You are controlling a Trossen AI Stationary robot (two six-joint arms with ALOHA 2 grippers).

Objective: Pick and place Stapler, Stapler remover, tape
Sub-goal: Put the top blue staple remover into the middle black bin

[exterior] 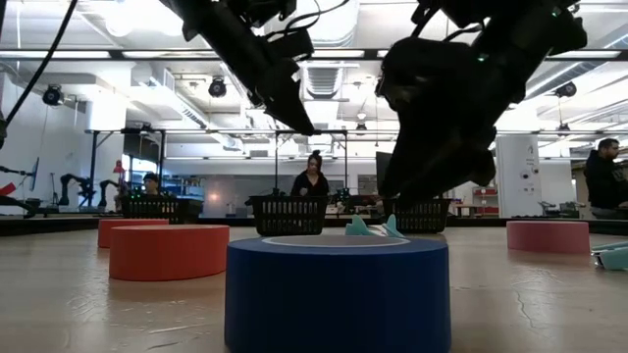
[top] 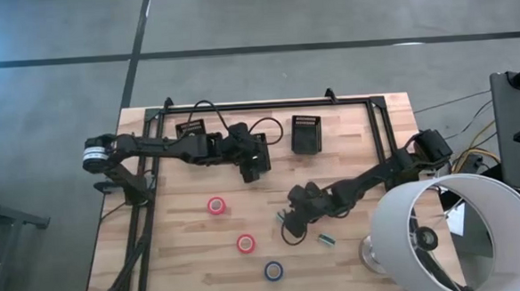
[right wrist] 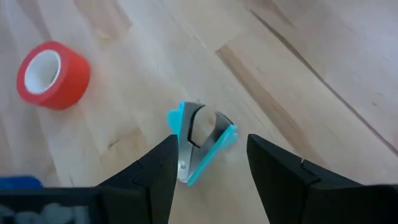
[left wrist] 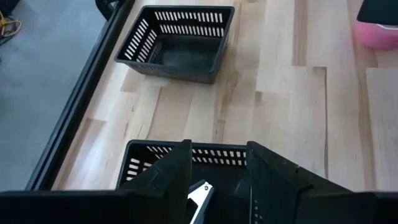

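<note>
A teal staple remover (right wrist: pixel 199 144) lies on the wooden table, also seen in the high view (top: pixel 284 218). My right gripper (right wrist: pixel 208 168) (top: pixel 292 213) is open just above it, one finger on either side, not touching. My left gripper (left wrist: pixel 217 174) (top: pixel 252 168) is open over a black basket (left wrist: pixel 140 165) that holds a thing with a shiny metal end (left wrist: pixel 199 196). Two red tape rolls (top: pixel 216 206) (top: pixel 245 243) and a blue one (top: pixel 274 270) lie flat on the table's near half. The low view shows another pink roll (exterior: pixel 548 235).
Two more black baskets stand at the far side (top: pixel 306 134) (top: pixel 192 129). A small teal thing (top: pixel 326 240) lies right of the rolls. A white lampshade (top: pixel 452 233) covers the near right corner. A black frame (top: pixel 154 169) runs along the left and far edges.
</note>
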